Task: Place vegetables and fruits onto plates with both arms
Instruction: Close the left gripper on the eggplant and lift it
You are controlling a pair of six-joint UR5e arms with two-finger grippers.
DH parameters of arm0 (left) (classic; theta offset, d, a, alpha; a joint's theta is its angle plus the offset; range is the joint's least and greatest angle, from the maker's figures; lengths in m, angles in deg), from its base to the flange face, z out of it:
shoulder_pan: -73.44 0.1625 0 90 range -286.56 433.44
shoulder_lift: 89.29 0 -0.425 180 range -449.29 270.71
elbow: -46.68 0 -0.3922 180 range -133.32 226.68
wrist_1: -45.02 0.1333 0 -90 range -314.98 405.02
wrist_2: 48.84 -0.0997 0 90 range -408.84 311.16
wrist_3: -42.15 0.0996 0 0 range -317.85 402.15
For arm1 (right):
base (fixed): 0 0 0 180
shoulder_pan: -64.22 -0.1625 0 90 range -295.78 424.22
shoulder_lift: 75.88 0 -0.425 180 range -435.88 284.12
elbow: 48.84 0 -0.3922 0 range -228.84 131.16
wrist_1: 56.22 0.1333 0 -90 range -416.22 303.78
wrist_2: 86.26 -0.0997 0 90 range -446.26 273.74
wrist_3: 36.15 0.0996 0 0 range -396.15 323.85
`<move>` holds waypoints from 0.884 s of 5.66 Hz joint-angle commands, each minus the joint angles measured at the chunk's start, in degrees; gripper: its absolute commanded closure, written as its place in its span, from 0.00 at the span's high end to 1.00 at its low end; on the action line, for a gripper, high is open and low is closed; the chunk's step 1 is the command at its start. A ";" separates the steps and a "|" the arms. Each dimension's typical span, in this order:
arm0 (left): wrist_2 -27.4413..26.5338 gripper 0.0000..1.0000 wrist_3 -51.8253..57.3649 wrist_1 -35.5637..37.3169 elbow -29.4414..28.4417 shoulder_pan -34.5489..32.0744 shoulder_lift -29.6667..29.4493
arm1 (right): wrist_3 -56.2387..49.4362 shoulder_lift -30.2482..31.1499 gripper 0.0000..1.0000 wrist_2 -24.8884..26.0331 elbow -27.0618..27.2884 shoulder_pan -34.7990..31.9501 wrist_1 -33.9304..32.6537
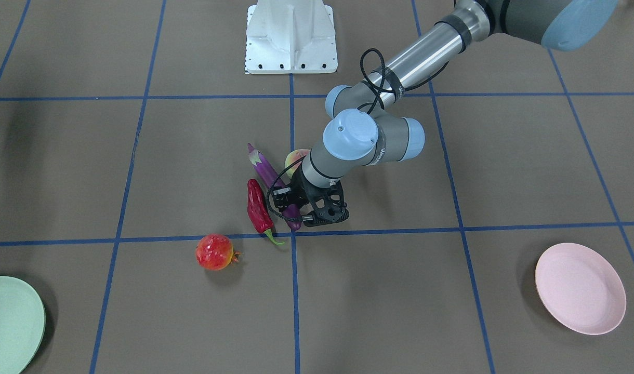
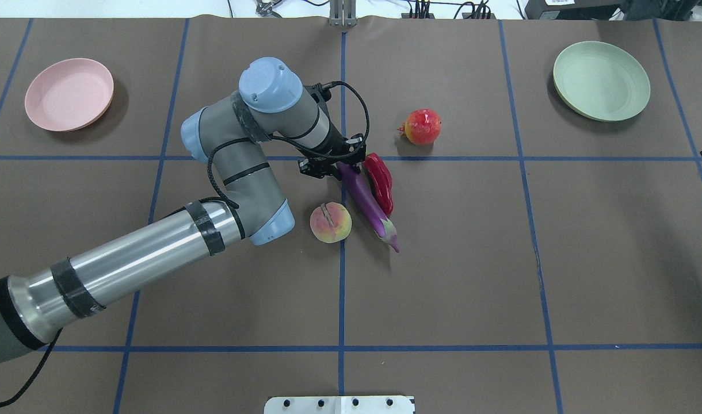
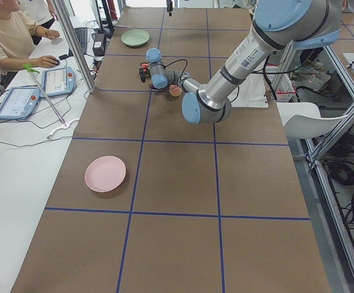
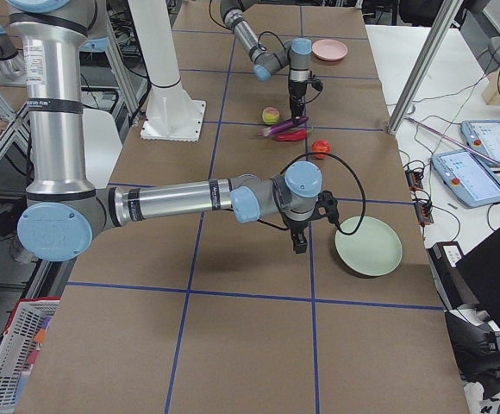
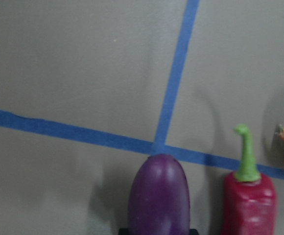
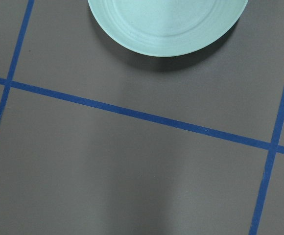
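Observation:
My left gripper (image 1: 295, 212) is down on the table and shut on the round end of the purple eggplant (image 2: 365, 201), which lies flat; its tip fills the bottom of the left wrist view (image 5: 159, 196). The red chili (image 2: 380, 181) lies right beside the eggplant. The peach (image 2: 330, 222) sits on its other side, by my wrist. The pomegranate (image 2: 423, 126) stands apart, beyond the chili. The pink plate (image 2: 69, 95) and the green plate (image 2: 601, 80) are empty at the far corners. My right gripper (image 4: 299, 241) hovers next to the green plate; I cannot tell whether it is open.
The white robot base (image 1: 291, 36) stands at the table's near middle edge. Blue tape lines cross the brown table cover (image 2: 500, 259). An operator (image 3: 6, 36) sits at a side desk with tablets, beyond the table's far edge.

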 commanded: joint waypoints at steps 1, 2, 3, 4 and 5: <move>1.99 0.00 -1.28 -0.86 1.34 -2.62 -0.15 | -0.02 0.00 1.00 0.09 -0.09 0.08 0.09; 6.27 0.00 -1.03 -0.77 2.65 -6.65 0.20 | 0.07 -0.17 1.00 0.09 0.17 0.08 0.09; 9.79 0.00 -0.68 -0.34 2.84 -12.00 1.59 | 2.68 -1.39 1.00 0.09 0.26 0.34 0.17; 15.48 0.00 6.81 -0.25 2.93 -19.88 6.83 | 9.06 -4.01 1.00 0.09 0.35 1.91 0.18; 16.50 0.00 20.11 1.84 1.54 -26.31 12.45 | 15.39 -7.00 1.00 0.17 0.35 4.63 0.18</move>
